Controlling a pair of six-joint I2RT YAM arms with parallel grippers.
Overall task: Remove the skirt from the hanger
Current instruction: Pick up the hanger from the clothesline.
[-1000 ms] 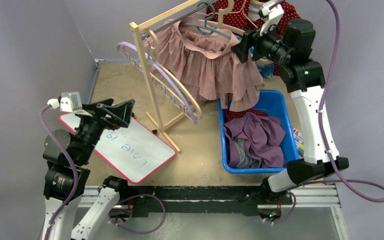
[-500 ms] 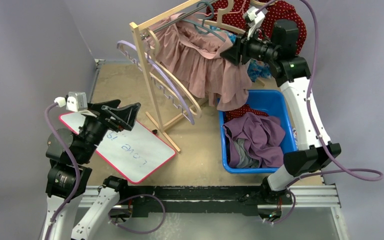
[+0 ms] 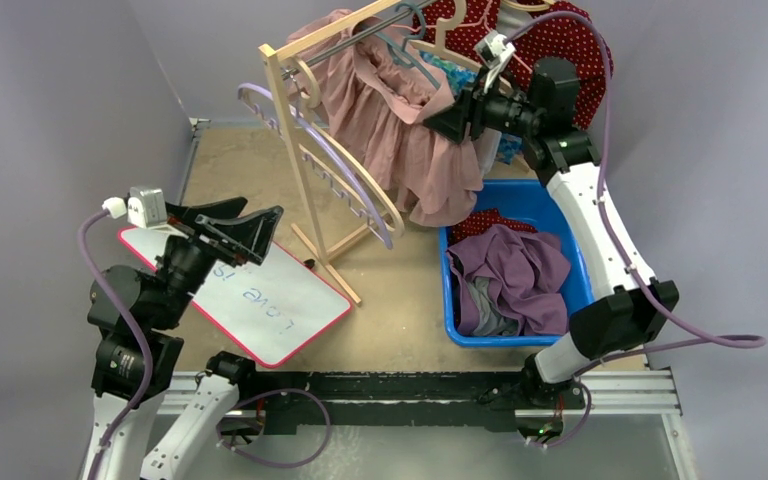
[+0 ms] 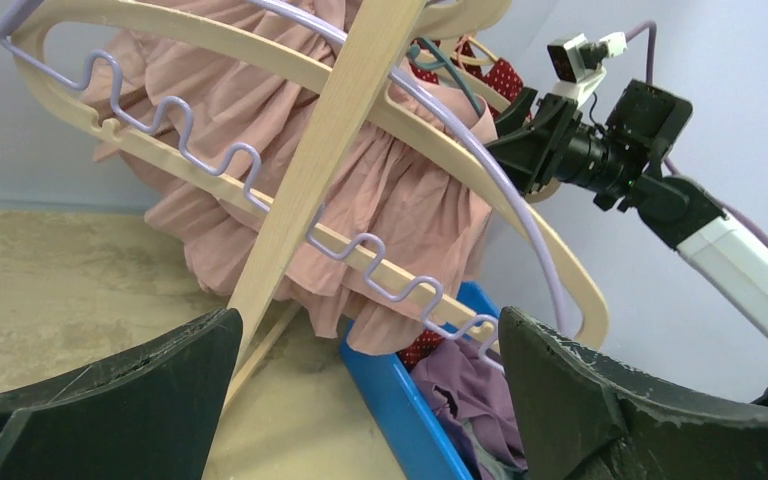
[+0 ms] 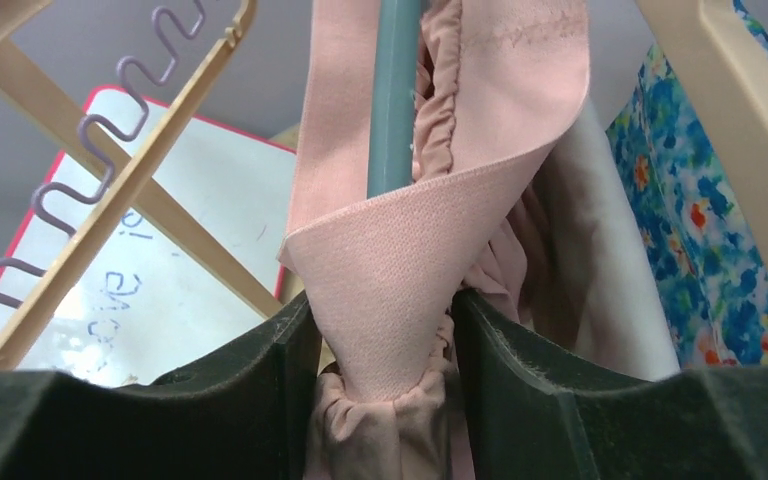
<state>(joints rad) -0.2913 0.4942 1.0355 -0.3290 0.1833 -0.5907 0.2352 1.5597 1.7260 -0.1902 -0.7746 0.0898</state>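
Grip closing on skirt waistband at hanger.
Right gripper closing on skirt beside hanger arm; pull outward along arm. Left gripper jaws apart.

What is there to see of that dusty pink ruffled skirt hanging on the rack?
The dusty pink ruffled skirt is soft, pleated fabric in tiers, with a smooth elastic waistband. It hangs draped over a teal hanger on the wooden rack, hem reaching toward the blue plastic bin. The right gripper is closing on a fold of the waistband.
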